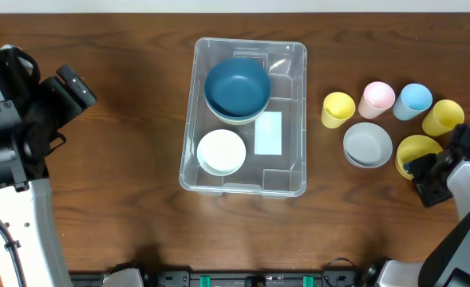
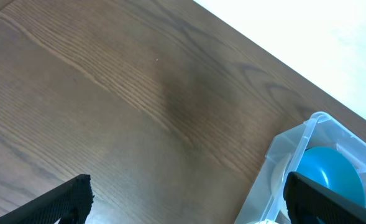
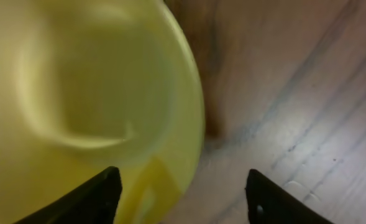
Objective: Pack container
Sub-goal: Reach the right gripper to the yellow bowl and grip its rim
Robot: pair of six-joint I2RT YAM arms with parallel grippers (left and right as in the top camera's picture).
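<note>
The clear plastic container (image 1: 249, 115) stands mid-table with a white label (image 1: 268, 133) on its base. It holds a blue bowl (image 1: 237, 88) at the far end and a white bowl (image 1: 221, 151) at the near end. Its corner and the blue bowl (image 2: 330, 173) show in the left wrist view. My left gripper (image 2: 186, 202) is open over bare table, left of the container (image 2: 282, 168). My right gripper (image 3: 183, 196) is open, its fingers astride the rim of a yellow bowl (image 3: 89, 106) at the right (image 1: 416, 151).
Right of the container stand a yellow cup (image 1: 337, 109), a pink cup (image 1: 377, 99), a light blue cup (image 1: 414, 101) and another yellow cup (image 1: 442, 117), with a grey bowl (image 1: 368, 144) in front of them. The left arm (image 1: 19, 119) is at the table's left edge.
</note>
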